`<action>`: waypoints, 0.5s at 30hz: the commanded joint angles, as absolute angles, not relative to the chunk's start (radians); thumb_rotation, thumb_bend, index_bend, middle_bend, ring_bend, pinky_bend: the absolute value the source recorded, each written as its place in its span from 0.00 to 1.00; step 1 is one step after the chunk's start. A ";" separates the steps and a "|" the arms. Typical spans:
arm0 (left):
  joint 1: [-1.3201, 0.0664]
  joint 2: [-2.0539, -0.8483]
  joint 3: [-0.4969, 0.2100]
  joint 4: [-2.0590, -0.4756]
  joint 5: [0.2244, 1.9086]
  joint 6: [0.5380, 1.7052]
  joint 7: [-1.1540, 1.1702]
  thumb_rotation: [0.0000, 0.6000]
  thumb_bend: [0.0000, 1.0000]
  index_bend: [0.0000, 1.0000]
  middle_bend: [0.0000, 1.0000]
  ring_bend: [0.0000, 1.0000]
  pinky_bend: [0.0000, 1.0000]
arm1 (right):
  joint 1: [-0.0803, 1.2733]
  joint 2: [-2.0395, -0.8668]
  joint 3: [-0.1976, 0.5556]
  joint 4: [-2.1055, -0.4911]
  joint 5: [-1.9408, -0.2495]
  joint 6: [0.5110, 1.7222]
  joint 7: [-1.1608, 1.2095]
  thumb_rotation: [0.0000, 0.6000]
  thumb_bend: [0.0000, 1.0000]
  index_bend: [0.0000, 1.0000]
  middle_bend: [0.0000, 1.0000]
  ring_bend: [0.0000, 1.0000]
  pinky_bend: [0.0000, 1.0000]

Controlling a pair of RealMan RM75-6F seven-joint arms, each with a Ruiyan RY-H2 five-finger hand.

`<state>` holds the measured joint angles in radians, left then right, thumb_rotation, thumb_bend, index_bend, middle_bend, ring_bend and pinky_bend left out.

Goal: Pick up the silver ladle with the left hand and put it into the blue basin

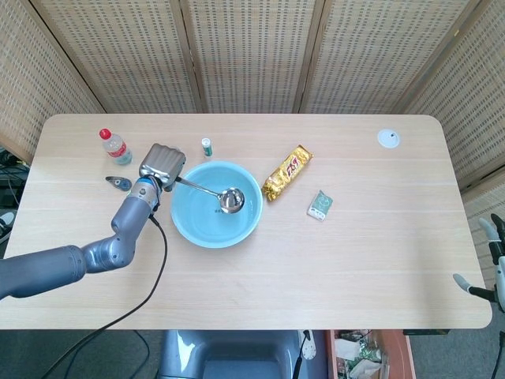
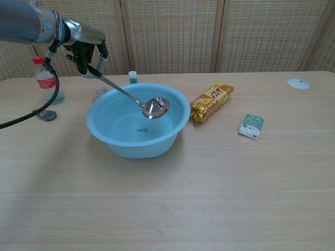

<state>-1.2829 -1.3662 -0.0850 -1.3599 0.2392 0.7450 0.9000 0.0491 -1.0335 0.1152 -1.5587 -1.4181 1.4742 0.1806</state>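
Wide table (image 1: 379, 260), bare wood over most of near and right side. Blue basin (image 1: 189, 227) just right of and below left hand (image 1: 162, 166) fingers (image 2: 99, 52), near rim free. Fingers wrapped tight on handle end of silver ladle (image 1: 213, 194); shaft slants down across left rim, bowl hanging inside basin, above floor. Bottle (image 1: 115, 147) & small jar (image 2: 97, 93) close behind hand. Right hand (image 1: 493, 260) at far right edge, off table; fingers' state can't tell.

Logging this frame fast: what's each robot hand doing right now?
Left robot hand: holding the silver ladle by its handle, bowl over the blue basin.
Right robot hand: only partly visible at the frame edge; cannot tell.
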 commanded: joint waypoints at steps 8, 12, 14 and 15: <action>-1.315 -1.487 -0.060 -1.203 0.230 0.779 0.933 1.00 0.69 0.98 1.00 0.99 1.00 | 0.053 -1.033 0.120 -1.553 -1.403 1.459 0.189 1.00 0.00 0.00 0.00 0.00 0.00; -1.329 -1.527 -0.041 -1.140 0.222 0.771 0.975 1.00 0.69 0.98 1.00 0.99 1.00 | 0.053 -1.031 0.121 -1.552 -1.401 1.458 0.194 1.00 0.00 0.00 0.00 0.00 0.00; -1.334 -1.539 -0.038 -1.125 0.218 0.771 0.989 1.00 0.70 0.98 1.00 0.99 1.00 | 0.054 -1.030 0.121 -1.550 -1.402 1.455 0.195 1.00 0.00 0.00 0.00 0.00 0.00; -1.336 -1.544 -0.036 -1.120 0.220 0.773 0.996 1.00 0.70 0.98 1.00 0.99 1.00 | 0.055 -1.030 0.121 -1.549 -1.401 1.454 0.196 1.00 0.00 0.00 0.00 0.00 0.00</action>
<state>-1.3308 -1.5371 -0.0408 -1.1268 0.2214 0.7729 0.9883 0.0545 -1.0304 0.1214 -1.5497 -1.4014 1.4541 0.1956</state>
